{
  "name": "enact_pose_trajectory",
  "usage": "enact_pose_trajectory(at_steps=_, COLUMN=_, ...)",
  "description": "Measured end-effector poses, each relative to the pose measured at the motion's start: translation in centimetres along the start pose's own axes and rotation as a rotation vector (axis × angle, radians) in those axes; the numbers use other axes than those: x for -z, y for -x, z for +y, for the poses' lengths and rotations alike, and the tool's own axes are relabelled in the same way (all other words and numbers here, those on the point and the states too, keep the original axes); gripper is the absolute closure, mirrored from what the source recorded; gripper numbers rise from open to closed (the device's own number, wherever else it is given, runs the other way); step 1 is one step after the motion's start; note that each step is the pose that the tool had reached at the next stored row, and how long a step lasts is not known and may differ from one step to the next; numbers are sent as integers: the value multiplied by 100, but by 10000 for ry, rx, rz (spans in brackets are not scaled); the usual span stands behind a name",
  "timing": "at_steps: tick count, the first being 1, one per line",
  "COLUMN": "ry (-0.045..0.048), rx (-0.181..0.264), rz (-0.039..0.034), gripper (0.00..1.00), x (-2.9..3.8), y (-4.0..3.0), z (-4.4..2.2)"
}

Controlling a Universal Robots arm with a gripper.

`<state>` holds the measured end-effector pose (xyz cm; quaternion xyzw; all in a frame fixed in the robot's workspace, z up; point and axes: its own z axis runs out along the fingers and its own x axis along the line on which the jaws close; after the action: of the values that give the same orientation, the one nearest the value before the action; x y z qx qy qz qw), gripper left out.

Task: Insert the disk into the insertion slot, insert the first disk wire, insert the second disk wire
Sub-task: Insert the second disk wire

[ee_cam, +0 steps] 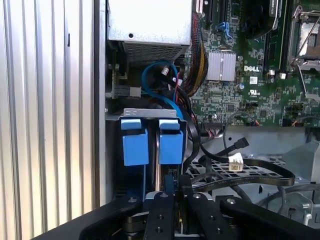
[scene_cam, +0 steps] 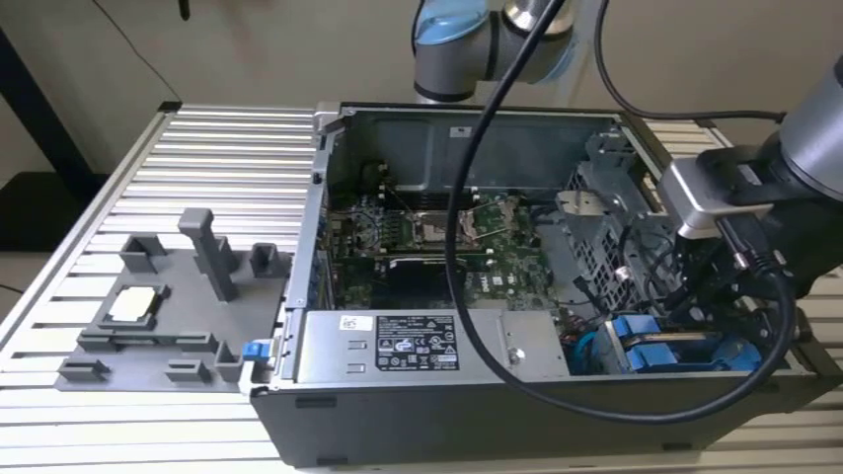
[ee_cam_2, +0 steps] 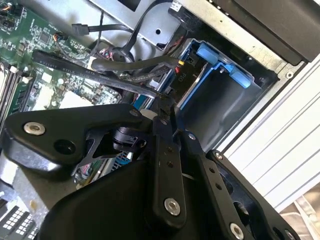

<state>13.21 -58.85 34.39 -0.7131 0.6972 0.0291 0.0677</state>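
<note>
I am holding my tool [ee_cam: 174,189] close to the disk [ee_cam: 135,142], which is sitting in the slot [ee_cam: 150,113] at a corner of the case [scene_cam: 461,434], showing little more than its blue frame. The tool is nearly closed and is most likely gripping something. The grey box [scene_cam: 527,346] is wearing a white printed sticker [scene_cam: 415,348].

Insertion slot [ee_cam: 150,113]: dull grey sheet metal; its tabs [ee_cam: 135,142]: smooth blue plastic. Tabletop [scene_cam: 211,148]: ribbed, matt silvery metal.
</note>
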Motion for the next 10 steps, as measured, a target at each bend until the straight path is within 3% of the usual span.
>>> enact_pose_trajectory(at_steps=10, ry=-5, rx=-6, rz=-89, gripper=84, x=-39, y=1, z=-21)
